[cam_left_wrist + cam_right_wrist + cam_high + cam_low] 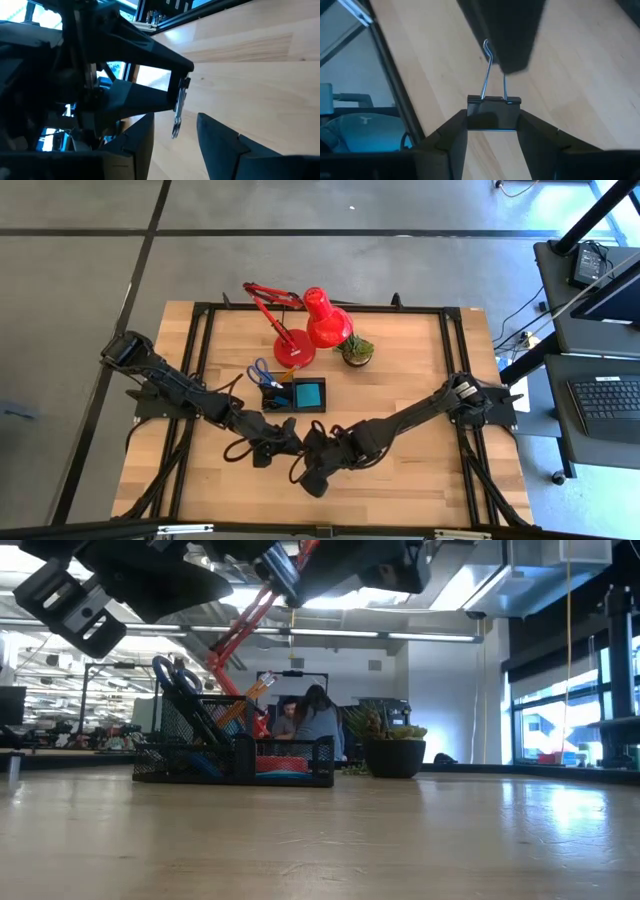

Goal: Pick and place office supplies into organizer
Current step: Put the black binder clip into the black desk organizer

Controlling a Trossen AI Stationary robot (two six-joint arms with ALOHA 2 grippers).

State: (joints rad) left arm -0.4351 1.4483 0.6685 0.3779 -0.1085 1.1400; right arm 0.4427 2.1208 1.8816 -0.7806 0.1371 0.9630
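Note:
A black binder clip (494, 111) with silver wire handles is held by my right gripper (494, 127) above the near middle of the table, where both arms meet (303, 445). My left gripper (175, 140) is open and faces it. Its fingers stand on either side of the clip's hanging wire handles (177, 114). The black mesh organizer (295, 395) stands behind them on the table. It holds a blue note pad (309, 393) in its tray, and blue-handled scissors (261, 372) and orange pencils in its slots. My right gripper pinches the clip's black body (494, 117) between its two fingers, one on each side. The wire handles (487, 75) point away from the gripper toward the left gripper. The clip is lifted clear of the table. Whether a left finger (512, 35) touches the handles, I cannot tell.
A red desk lamp (310, 325) and a small potted plant (356, 350) stand behind the organizer at the table's far side. Bare wood (420, 480) lies to the near right and near left. In the low view, people show in the room beyond the table.

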